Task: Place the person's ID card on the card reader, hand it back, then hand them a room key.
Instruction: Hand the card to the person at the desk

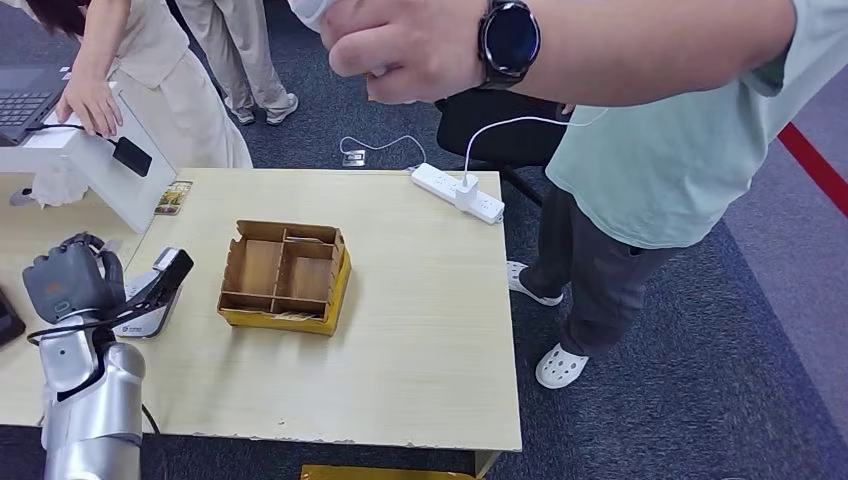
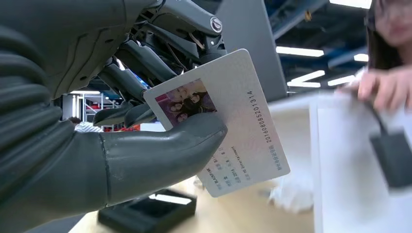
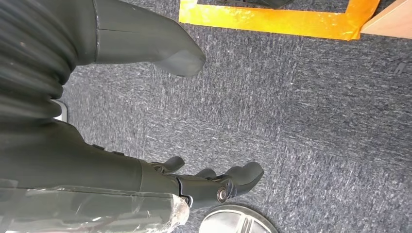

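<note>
White ID card [image 2: 221,124] pinched in left hand [image 1: 70,280] — card reader [image 1: 150,295] at its 3 o'clock; right hand [image 3: 194,182] slack, empty. Handback, room key pending.

one ID card [image 2: 228,121], one divided box [image 1: 285,277] (cardboard), three people [image 1: 640,120]

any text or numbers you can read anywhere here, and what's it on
"201608085201314": printed along the long edge of the ID card, which the left hand holds between thumb and fingers.
Smaller print lines on the same card: too small to read.
Small picture card on the table: too small to read.
Nothing else readable.
</note>
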Robot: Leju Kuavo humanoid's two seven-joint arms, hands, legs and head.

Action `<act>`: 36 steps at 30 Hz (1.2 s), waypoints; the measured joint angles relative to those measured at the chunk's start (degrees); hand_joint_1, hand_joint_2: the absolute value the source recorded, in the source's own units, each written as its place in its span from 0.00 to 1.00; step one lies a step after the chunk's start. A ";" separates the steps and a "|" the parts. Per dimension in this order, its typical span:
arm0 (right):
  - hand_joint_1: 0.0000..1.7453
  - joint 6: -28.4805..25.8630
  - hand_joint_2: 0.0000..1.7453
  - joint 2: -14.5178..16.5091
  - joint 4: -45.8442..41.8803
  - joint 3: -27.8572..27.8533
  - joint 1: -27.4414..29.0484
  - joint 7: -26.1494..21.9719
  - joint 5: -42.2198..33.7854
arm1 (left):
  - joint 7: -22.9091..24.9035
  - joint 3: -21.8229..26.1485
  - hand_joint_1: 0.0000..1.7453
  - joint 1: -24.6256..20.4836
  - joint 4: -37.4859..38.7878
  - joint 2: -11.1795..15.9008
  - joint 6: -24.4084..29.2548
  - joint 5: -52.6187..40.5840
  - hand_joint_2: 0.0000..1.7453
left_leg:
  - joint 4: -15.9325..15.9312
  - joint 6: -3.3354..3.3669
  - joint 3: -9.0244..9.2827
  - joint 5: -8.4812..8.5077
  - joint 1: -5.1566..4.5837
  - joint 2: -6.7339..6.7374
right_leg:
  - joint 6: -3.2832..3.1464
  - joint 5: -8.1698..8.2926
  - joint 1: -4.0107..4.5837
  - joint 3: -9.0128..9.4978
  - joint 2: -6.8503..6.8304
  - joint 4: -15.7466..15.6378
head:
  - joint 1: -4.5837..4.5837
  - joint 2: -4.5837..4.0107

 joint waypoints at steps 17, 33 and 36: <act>0.00 0.04 1.00 0.49 0.22 1.17 -0.43 -0.33 0.52 | -1.13 -0.50 1.00 -6.78 -3.99 -1.09 1.81 -2.14 1.00 | 0.00 0.00 0.00 0.00 0.00 0.01 | 0.00 0.00 0.00 -0.01 0.02 0.00 | 0.01 0.00; 0.00 0.09 1.00 0.51 0.55 1.89 -0.62 -0.37 0.48 | -0.69 -1.03 1.00 -8.50 -3.99 -1.84 1.20 -3.08 1.00 | 0.00 0.00 0.00 0.00 -0.01 0.02 | 0.00 0.01 0.00 -0.03 0.03 0.00 | 0.01 0.00; 0.00 0.11 1.00 0.52 0.65 2.05 -0.82 -0.37 0.33 | 0.31 -1.72 1.00 -9.21 -3.96 -1.91 1.16 -3.33 1.00 | 0.01 0.00 0.00 0.00 -0.01 0.04 | 0.00 0.03 0.00 -0.03 0.05 0.00 | 0.02 0.00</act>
